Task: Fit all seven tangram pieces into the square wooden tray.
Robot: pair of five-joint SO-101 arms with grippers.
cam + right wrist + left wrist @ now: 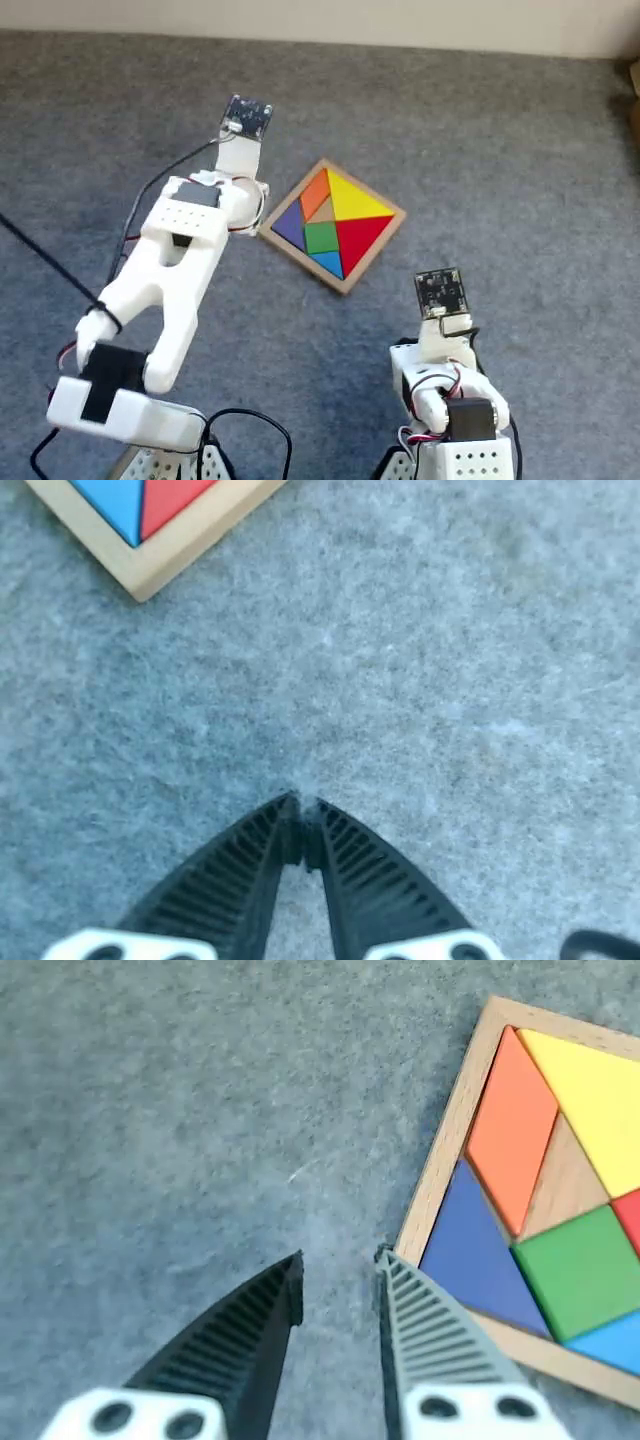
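The square wooden tray [372, 262] lies turned like a diamond on the grey carpet. It holds orange [315, 190], yellow [352, 198], red [365, 238], green [320, 237], dark blue [290, 225] and light blue [328, 263] pieces. Among them is a wood-coloured triangle [565, 1182]; I cannot tell whether it is a piece or bare floor. My left gripper [340, 1270] hangs open over the carpet, empty, just beside the tray's rim [440, 1165]. My right gripper [301, 818] is shut on nothing, over carpet a little away from a tray corner [150, 570].
The left arm [190, 230] stretches from the near left toward the tray; the right arm [450, 380] stands folded at the near right. Black cables [250, 430] loop by the left base. Open carpet surrounds the tray, and a pale wall [400, 20] runs along the far side.
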